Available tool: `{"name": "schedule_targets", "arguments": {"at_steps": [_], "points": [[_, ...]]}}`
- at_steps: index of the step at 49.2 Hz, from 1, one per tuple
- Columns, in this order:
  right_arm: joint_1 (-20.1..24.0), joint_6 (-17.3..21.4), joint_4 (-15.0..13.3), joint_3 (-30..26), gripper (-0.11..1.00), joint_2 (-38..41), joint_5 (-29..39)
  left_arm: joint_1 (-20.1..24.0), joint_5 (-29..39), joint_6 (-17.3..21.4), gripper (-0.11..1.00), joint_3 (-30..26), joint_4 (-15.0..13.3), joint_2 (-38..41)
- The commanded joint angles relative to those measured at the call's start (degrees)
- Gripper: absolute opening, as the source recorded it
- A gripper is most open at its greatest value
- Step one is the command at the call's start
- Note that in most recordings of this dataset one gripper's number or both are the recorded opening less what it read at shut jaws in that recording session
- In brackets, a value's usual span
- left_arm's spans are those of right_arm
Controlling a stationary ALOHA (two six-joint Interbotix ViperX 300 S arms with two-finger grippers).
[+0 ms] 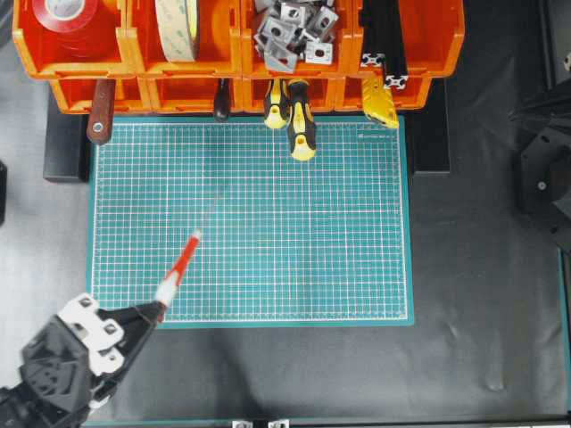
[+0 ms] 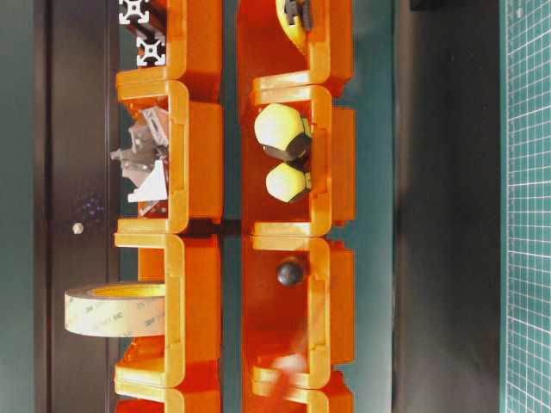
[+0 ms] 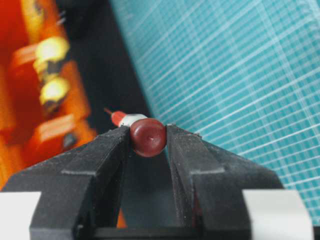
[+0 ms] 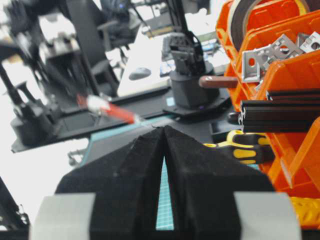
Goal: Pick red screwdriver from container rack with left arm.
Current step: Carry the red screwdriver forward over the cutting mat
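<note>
Mat (image 1: pixel 294 250), green with a white grid, covers the table centre and its surface is bare apart from the tool held above its lower-left corner; dark tabletop borders it on every side. The left gripper (image 1: pixel 153 314) sits just off that corner, on the side away from the rack (image 1: pixel 134 94). Its jaws are closed partway on the red screwdriver (image 1: pixel 178 270): in the left wrist view the round red cap (image 3: pixel 148 137) is pinched between the two black fingers (image 3: pixel 107 150), touching both. The white band lies just beyond the fingertips, and the handle and thin shaft point up and to the right across the mat toward the rack, well apart from it; the tool is blurred. The rack spans the far edge of the mat in two rows of orange bins. Upper bins hold red tape (image 1: pixel 71 18), a tape roll (image 1: pixel 178 27), metal brackets (image 1: pixel 290 31) and black profiles (image 1: pixel 384 45). From the lower row a dark red handle (image 1: pixel 100 116), a black handle (image 1: pixel 221 102) and two yellow-and-black screwdrivers (image 1: pixel 302 120) stick out toward the mat. The right gripper (image 4: pixel 164 135), seen also at the right edge of the overhead view, has its fingertips together with nothing between them.
</note>
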Motion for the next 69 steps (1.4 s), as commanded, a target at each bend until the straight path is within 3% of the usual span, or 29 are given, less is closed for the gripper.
{"name": "schedule_targets", "arguments": {"at_steps": [1,13,29,39,69], "points": [[0.09,1.05,0.18,-1.93,-0.01,0.44,0.35,2.99,-5.62,-0.88,0.26,2.55,0.26,-0.88],[0.09,1.58,0.18,-3.25,-0.01,0.62,0.35,12.39,-23.64,1.23,0.26,6.68,0.26,-0.79],[0.09,1.67,0.26,-3.78,-0.01,0.79,0.35,20.48,-32.78,2.64,0.26,10.20,0.26,1.67],[0.09,1.67,0.26,-3.87,-0.01,0.79,1.32,23.20,-34.37,2.81,0.26,10.28,0.26,1.85],[0.09,1.58,0.26,-3.87,-0.01,0.70,1.32,25.05,-37.88,2.81,0.26,10.20,0.26,2.90]]}}
